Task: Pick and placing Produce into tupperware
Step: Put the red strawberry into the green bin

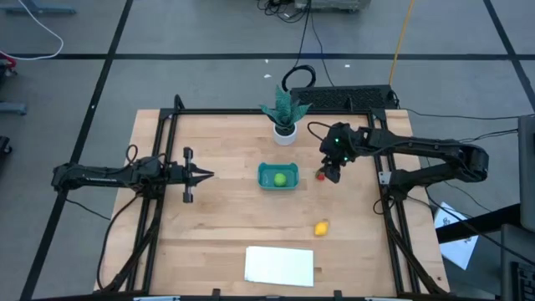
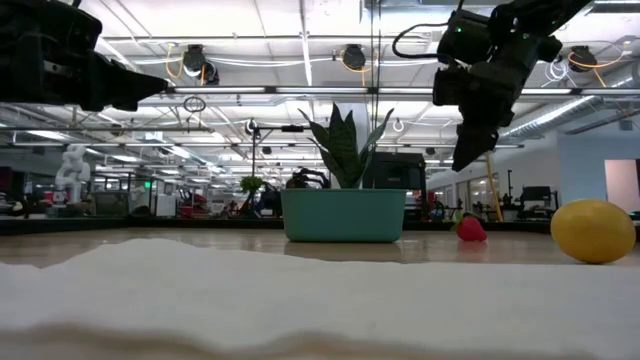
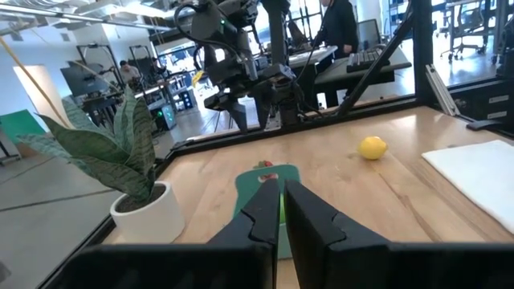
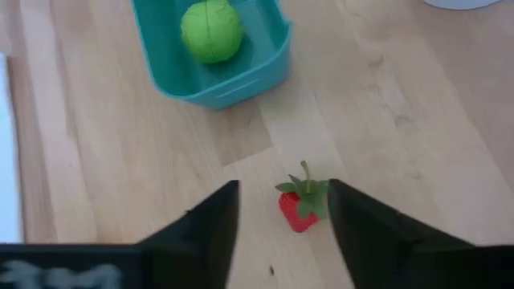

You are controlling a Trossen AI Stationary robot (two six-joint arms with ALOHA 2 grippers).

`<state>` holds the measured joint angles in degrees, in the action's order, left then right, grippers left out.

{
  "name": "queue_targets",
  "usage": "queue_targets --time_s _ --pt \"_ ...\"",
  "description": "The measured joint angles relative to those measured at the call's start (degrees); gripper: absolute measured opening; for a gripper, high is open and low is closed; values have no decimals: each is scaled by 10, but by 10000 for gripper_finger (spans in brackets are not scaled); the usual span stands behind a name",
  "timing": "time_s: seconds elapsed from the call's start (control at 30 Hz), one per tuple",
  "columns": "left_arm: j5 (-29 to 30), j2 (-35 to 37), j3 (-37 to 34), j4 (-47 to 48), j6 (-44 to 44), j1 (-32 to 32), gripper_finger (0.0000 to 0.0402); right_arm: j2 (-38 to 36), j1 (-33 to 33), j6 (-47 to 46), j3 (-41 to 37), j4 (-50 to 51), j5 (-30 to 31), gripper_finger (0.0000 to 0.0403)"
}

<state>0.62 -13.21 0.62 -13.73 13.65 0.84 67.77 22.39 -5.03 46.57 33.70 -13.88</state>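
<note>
The teal tupperware sits mid-table with the round lime-green fruit resting inside it. A tiny red strawberry-like fruit lies on the wood just right of the tupperware. The yellow lemon lies nearer the front edge. My right gripper hangs open above the red fruit, slanting down, its fingers on either side of it and clear of it; the low view shows its tips well above the fruit. My left gripper waits shut and level, left of the tupperware.
A potted plant in a white pot stands behind the tupperware near the far edge. A flat white sheet lies at the near edge. Black frame rails run along the table's left and right sides.
</note>
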Motion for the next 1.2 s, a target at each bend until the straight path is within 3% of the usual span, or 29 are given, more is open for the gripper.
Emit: queue_targets --time_s 0.17,0.33,0.83,1.2 --pt "0 0 0 3 0 0 26 1 0 9 0 27 6 274" --pt "0 0 0 3 0 0 26 6 0 16 -11 22 6 314" --pt "0 0 0 3 -2 0 26 7 0 95 -85 -54 3 320" --pt "0 0 0 8 -4 0 26 7 0 -21 -126 -104 2 320"
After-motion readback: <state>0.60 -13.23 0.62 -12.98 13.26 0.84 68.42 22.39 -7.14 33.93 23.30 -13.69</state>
